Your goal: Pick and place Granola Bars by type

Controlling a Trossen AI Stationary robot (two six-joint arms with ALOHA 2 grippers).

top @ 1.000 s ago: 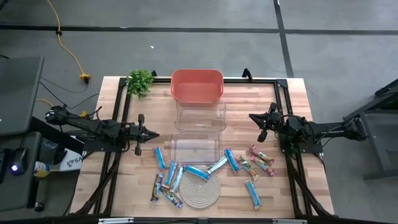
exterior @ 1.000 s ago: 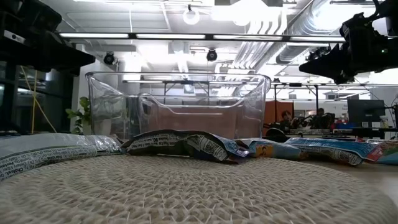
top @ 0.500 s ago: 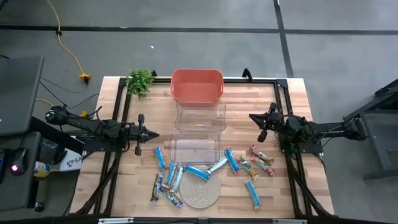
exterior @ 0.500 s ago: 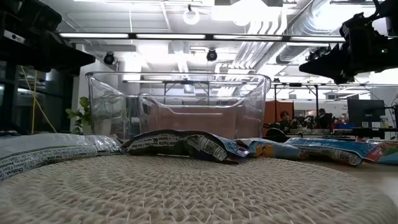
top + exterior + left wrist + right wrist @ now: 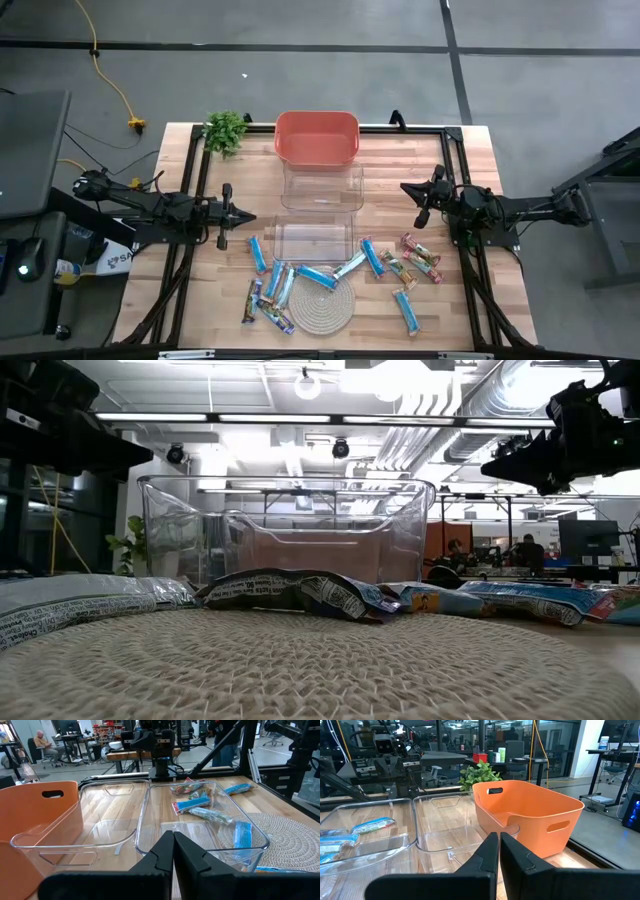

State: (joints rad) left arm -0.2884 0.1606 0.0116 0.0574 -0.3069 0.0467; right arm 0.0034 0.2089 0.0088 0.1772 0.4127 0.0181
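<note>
Several granola bars lie flat on the wood near the table's near edge: light blue ones (image 5: 372, 257) (image 5: 258, 253) (image 5: 405, 310), and pinkish-brown or multicoloured ones (image 5: 420, 251) (image 5: 252, 299). Some rest partly on the round rope coaster (image 5: 322, 303). In the low view a dark multicoloured bar (image 5: 290, 592) lies at the coaster's far rim. My left gripper (image 5: 246, 217) hovers shut at the table's left, beside the near clear bin (image 5: 313, 240). My right gripper (image 5: 405, 188) hovers shut at the table's right, beside the far clear bin (image 5: 322, 187). Neither touches a bar.
An orange bin (image 5: 317, 137) stands at the far edge behind the two clear bins, with a small green plant (image 5: 226, 130) to its left. Black frame rails (image 5: 196, 190) run along the table's left and right sides. People sit at desks in the room beyond (image 5: 42, 740).
</note>
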